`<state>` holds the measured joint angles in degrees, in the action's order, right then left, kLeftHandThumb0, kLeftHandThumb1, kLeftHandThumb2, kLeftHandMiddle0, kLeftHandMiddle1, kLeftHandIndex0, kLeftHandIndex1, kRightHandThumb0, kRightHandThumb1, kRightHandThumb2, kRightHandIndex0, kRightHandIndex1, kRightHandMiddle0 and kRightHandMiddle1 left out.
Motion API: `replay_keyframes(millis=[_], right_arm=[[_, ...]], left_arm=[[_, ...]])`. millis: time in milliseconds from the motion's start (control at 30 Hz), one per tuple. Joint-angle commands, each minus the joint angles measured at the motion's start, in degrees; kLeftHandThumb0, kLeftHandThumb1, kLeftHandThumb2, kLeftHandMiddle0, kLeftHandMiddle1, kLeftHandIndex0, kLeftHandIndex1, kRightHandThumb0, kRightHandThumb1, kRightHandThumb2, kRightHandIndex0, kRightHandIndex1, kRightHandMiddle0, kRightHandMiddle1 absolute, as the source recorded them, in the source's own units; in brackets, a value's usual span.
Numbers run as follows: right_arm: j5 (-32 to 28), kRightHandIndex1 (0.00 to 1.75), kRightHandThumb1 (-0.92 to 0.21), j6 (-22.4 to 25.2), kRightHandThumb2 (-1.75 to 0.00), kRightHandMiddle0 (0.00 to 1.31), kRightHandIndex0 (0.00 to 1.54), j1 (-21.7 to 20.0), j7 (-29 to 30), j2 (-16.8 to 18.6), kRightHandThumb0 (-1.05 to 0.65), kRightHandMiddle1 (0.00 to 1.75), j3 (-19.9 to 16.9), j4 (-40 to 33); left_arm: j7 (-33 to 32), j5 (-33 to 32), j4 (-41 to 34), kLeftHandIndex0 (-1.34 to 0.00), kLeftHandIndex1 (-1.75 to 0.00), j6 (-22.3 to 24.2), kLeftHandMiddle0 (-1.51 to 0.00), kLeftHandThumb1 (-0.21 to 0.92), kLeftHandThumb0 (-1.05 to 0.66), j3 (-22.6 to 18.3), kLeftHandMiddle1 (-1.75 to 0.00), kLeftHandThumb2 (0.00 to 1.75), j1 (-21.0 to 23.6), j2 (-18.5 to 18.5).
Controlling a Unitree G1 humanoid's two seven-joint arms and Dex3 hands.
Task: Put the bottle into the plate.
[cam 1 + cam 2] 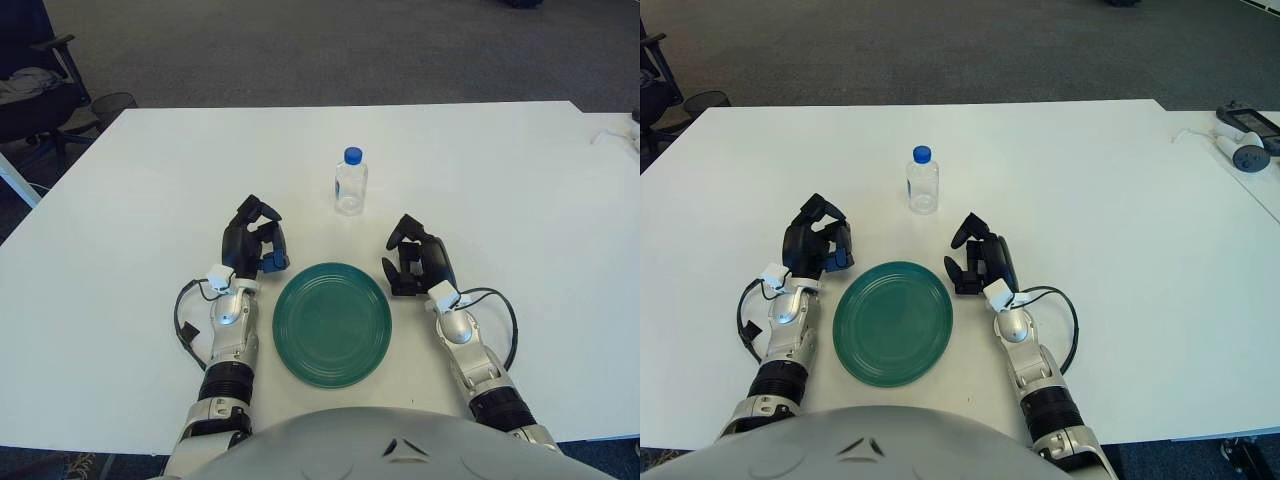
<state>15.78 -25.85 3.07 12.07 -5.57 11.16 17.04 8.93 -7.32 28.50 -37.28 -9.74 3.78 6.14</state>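
- Bottle (351,182) stands upright on the desk (520,200), beyond the green plate (332,323), nothing touching it.
- Right hand (415,257) rests just right of the plate, fingers loosely parted, holding nothing — it looks the nearer one.
- Left hand (254,241) sits left of the plate, fingers curled, empty.
- Best play: reach forward, wrap the clear body below the blue cap, lift straight, set it mid-plate.

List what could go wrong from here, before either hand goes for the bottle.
1. The bottle stands upright, tall and narrow, beyond the plate; a glancing touch from the right hand could topple it and let it roll.
2. The plate looks shallow, so a bottle laid down might roll off.
3. The left hand rests beside the plate and could nudge it.
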Motion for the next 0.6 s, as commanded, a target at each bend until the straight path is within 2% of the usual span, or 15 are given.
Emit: replay_keyframes(millis=[0,567], right_arm=[[-0.2,1.75,-0.36,0.39,-1.25,0.57,1.23,7.15,-0.58,-1.73,-0.46,1.75,-0.82,8.83],[-2.0,1.75,-0.34,-0.34,-1.28,0.59,1.23,6.92,-1.01,-1.25,-0.47,1.75,-1.44,9.3]], left_arm=[[-1.19,-0.15,7.14,-0.74,-1.75,-1.26,-1.24,0.16,-0.54,-0.33,-1.75,1.51,-5.39,1.22],[-1.52,0.28,7.76,-0.75,-1.75,-0.59,-1.22,0.16,-0.54,-0.53,-1.75,1.51,-5.02,0.92]])
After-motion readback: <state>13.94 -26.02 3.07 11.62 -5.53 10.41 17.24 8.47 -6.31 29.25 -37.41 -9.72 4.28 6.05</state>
